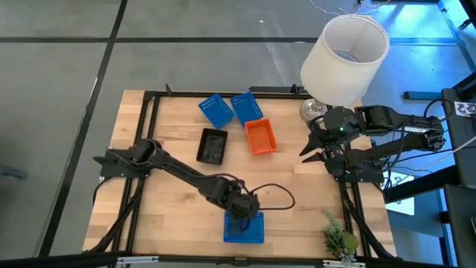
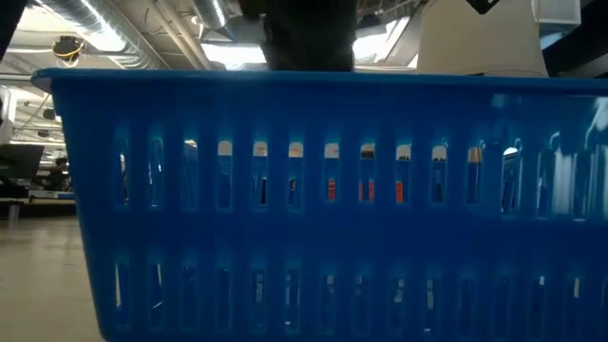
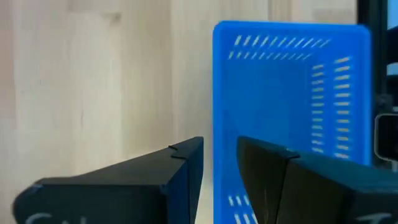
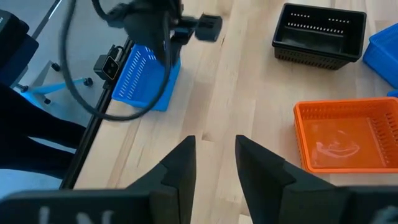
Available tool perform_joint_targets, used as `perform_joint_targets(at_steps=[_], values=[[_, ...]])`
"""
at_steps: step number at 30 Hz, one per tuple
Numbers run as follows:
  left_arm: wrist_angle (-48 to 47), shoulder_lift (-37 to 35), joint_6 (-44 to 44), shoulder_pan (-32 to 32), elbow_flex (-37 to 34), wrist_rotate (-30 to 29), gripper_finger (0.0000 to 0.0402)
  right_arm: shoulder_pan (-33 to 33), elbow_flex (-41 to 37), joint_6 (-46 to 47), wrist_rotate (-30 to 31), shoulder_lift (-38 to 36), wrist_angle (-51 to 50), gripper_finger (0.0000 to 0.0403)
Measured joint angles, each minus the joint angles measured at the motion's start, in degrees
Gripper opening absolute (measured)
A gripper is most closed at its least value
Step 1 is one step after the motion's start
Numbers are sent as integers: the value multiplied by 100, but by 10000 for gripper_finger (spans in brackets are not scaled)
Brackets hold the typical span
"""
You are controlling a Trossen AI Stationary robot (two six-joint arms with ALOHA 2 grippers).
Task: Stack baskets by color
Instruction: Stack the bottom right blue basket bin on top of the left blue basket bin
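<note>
A blue basket [image 1: 244, 229] rests flat on the table at the near edge and fills the low view [image 2: 304, 209]. My left gripper [image 1: 243, 214] hangs over it, pointing steeply down and open. One finger [image 3: 180, 174] stands outside the basket's long wall [image 3: 215, 93] and the other [image 3: 273, 180] over its inside, with a gap between them. Two more blue baskets [image 1: 216, 110] [image 1: 245, 106], a black basket [image 1: 212, 146] and an orange basket [image 1: 260, 136] sit farther back. My right gripper [image 1: 309, 141] waits open in the air at the table's right side.
A large white lampshade [image 1: 346, 56] stands at the far right corner with a glass bulb [image 1: 312, 110] beside it. A small green plant [image 1: 338, 238] is at the near right corner. A black cable [image 1: 275, 195] loops by my left gripper. A black frame [image 1: 149, 104] borders the table.
</note>
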Motion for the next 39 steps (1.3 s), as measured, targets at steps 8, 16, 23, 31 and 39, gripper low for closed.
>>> perform_joint_targets(at_steps=[8,16,23,31,39], values=[[139,309,162,-29,-6,15,89,0,0,-2,1,0,-19,110],[158,436,169,-27,-19,-2,89,0,0,-2,1,0,-19,110],[489,820,138,21,-8,318,75,0,2,-105,3,2,-33,110],[-34,538,-475,334,-16,1068,2,0,6,-133,5,2,-52,110],[-1354,-706,-1544,540,278,602,0,0,6,-411,120,-2,-74,110]])
